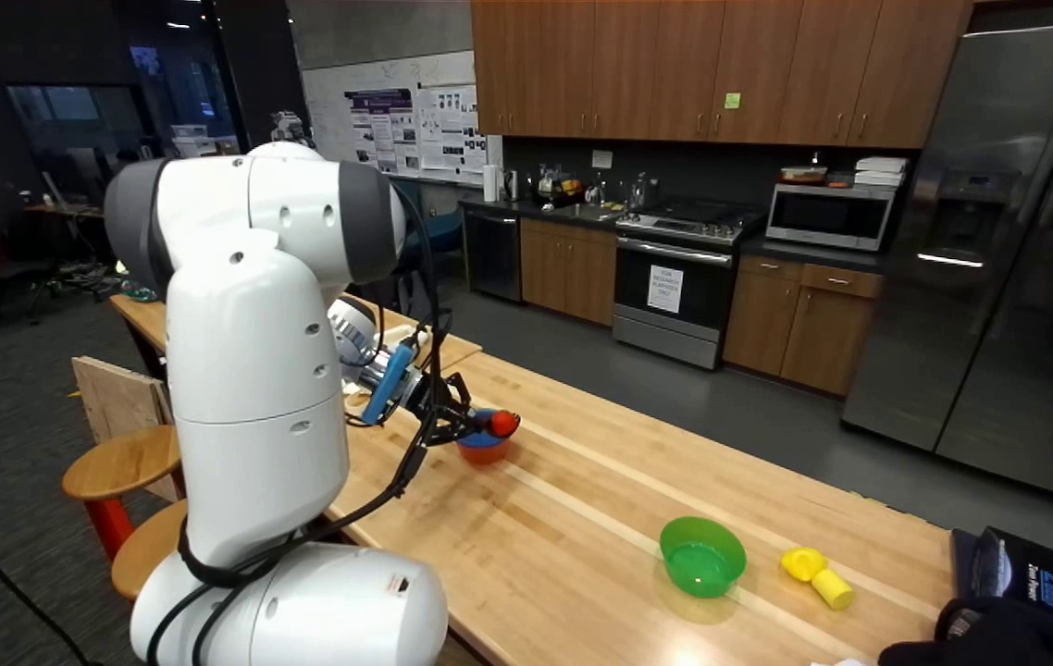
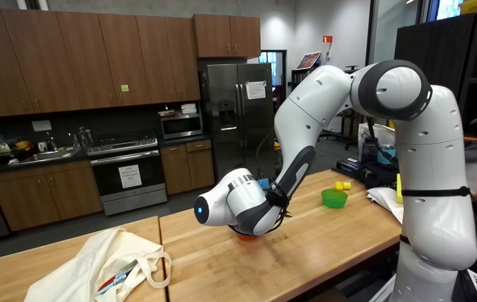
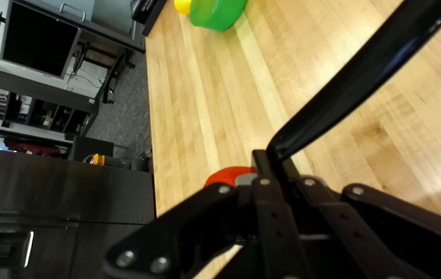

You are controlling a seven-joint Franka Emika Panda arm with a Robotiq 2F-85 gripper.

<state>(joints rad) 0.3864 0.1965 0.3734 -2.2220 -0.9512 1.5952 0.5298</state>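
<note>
My gripper [image 3: 276, 162] is shut on a long black utensil [image 3: 360, 81], whose handle runs up and right from the fingertips in the wrist view. In an exterior view a round red object [image 1: 502, 424] sits at the gripper's tip with a dark rim beside it, seemingly the utensil's head. Just below and behind is a bowl [image 1: 482, 450], blue inside and orange-red outside. Something red [image 3: 228, 175] peeks out past a finger in the wrist view; I cannot tell whether it is the bowl or the round object. The arm hides the gripper in an exterior view, with only the bowl's orange side [image 2: 245, 237] showing.
A green bowl [image 1: 702, 557] stands farther along the wooden table [image 1: 573, 518]. Beside it lie a yellow rounded object [image 1: 804, 562] and a yellow cylinder [image 1: 833, 588]. A dark box [image 1: 1045, 578] is at the table's end. A cream cloth bag [image 2: 104, 264] lies on the adjoining table.
</note>
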